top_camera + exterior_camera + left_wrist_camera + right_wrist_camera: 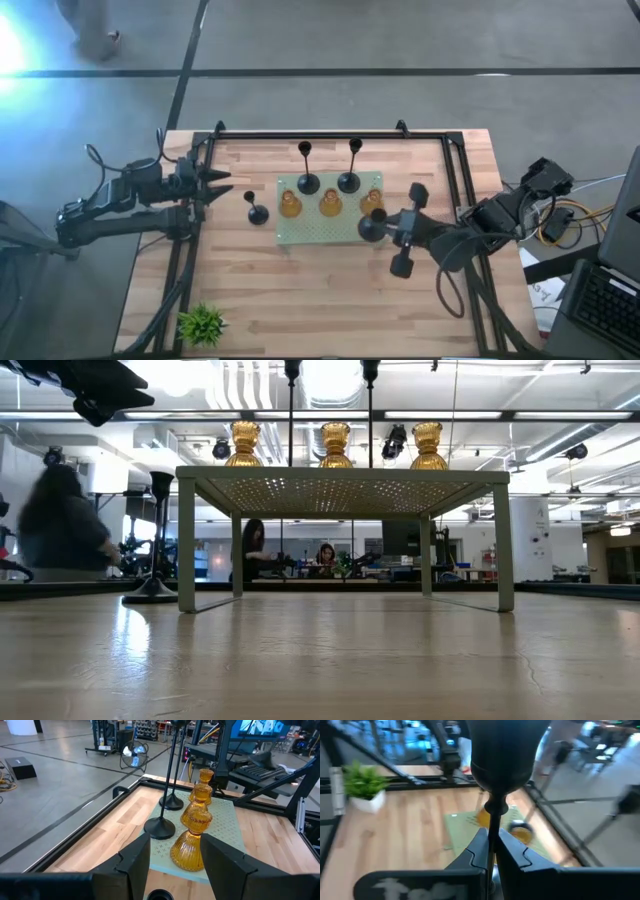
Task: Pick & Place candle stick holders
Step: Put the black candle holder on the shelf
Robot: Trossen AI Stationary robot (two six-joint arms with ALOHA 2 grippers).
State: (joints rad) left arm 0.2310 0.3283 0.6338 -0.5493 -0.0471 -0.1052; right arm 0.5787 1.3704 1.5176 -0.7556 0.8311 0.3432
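Now board (300, 236) carries 3 amber holders (330, 204), 2 black holders (308, 183).

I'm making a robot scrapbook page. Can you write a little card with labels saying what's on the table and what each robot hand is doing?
Board: pale green perforated square board, mid-table
On board: three squat amber glass candle holders; two black thin-stemmed candle holders
Off board: one black stemmed holder on the wood, left of the board
Right gripper: shut on a black holder's stem, at the board's right corner
Left gripper: open, empty, left of the board
Extra: small green leafy plant, near-left corner

Grey concrete floor (330, 40) — bright ceiling lights (330, 380), seated people (325, 557) beyond
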